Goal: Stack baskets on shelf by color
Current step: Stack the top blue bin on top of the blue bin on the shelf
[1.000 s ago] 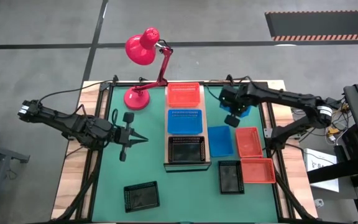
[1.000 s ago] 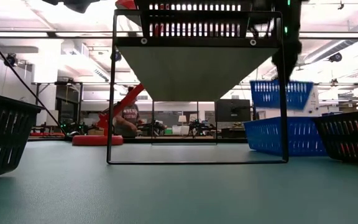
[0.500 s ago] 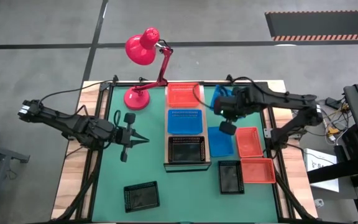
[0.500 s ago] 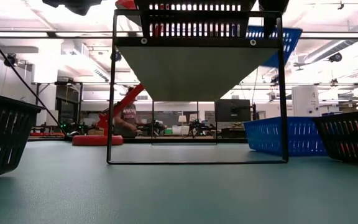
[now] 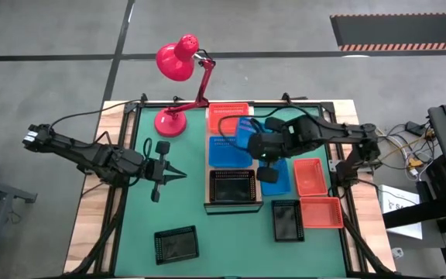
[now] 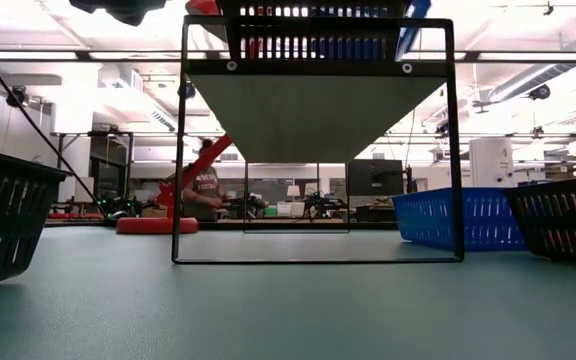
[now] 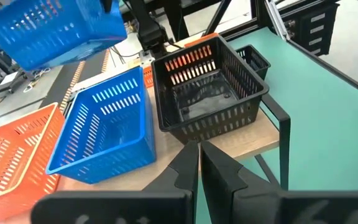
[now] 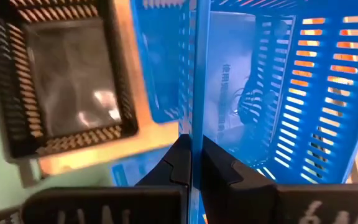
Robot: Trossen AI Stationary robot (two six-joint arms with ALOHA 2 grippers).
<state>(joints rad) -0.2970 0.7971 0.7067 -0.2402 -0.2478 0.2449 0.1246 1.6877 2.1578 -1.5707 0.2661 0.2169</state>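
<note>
The right gripper (image 5: pixel 255 147) is clamped on the wall of a blue basket (image 5: pixel 248 132) and holds it in the air, tilted, over the middle of the shelf (image 5: pixel 234 203). Its two fingers pinch the blue mesh wall (image 8: pixel 194 81) from either side. The carried basket hangs above a second blue basket (image 5: pixel 228 149) that sits in the shelf's middle place, between a red-orange basket (image 5: pixel 228 116) at the far end and a black basket (image 5: pixel 232 184) at the near end.

The left gripper (image 5: pixel 178 175) is closed on nothing and waits over the bare green mat (image 5: pixel 192 209), left of the shelf and pointing at it. Open mat lies between it and the shelf's left edge, and more toward the near edge of the table.

Right of the shelf the room is tighter. A blue basket (image 5: pixel 274 177) lies just beside the shelf's right edge, two red-orange baskets (image 5: pixel 310 177) (image 5: pixel 321 212) lie toward the table's right edge, and a black basket (image 5: pixel 287 220) lies near the front right. Another black basket (image 5: pixel 176 243) sits alone near the front left. A red desk lamp (image 5: pixel 178 62) stands at the far left corner.

The right arm hides part of the middle blue basket and of the loose blue one. In the low view the shelf's frame (image 6: pixel 318 140) fills the middle and the black basket on top is cut off by the picture edge.
</note>
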